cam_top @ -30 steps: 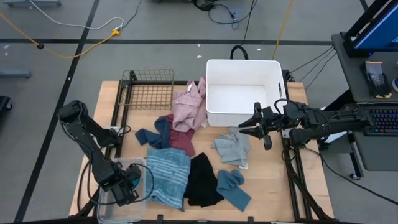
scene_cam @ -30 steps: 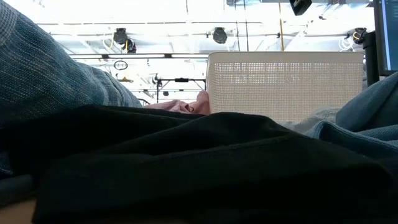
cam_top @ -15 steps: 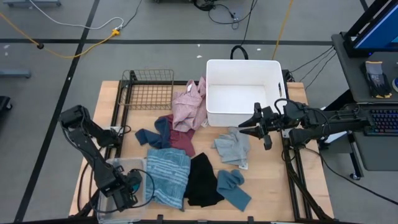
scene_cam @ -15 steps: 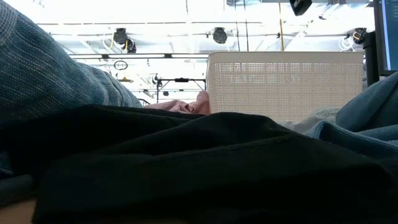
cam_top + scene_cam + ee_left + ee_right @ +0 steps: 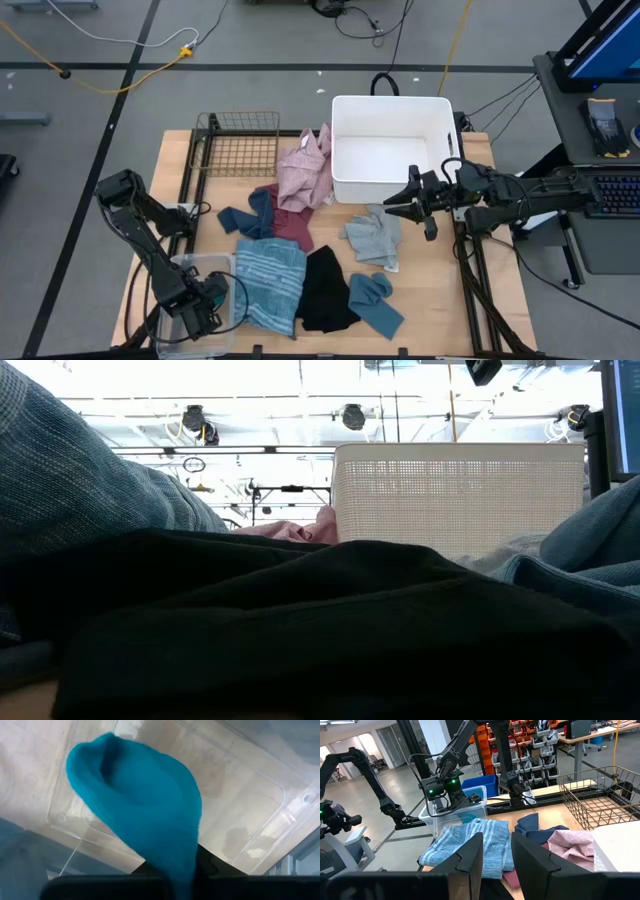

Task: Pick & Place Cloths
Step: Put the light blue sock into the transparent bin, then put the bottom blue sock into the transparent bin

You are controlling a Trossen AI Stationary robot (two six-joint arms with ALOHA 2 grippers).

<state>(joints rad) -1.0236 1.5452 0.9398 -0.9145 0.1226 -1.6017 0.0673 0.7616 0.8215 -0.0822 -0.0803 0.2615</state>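
1. Teal cloth [image 5: 145,805] hangs from my left claw [image 5: 203,303], which now sits over the clear bin [image 5: 176,268].
2. Claw reads as clamped on the cloth; it may be starting to let go, hard to tell from here.
3. Meaning: drop is imminent, this one is nearly placed.
4. Clear bin below the claw: bare floor, nothing landed yet.
5. White bin [image 5: 340,150] and wire basket [image 5: 240,150], well beyond the claw: nothing in either.
6. Right claw [image 5: 392,209] waits with fingers apart, holding nothing, over the grey cloth [image 5: 372,238].
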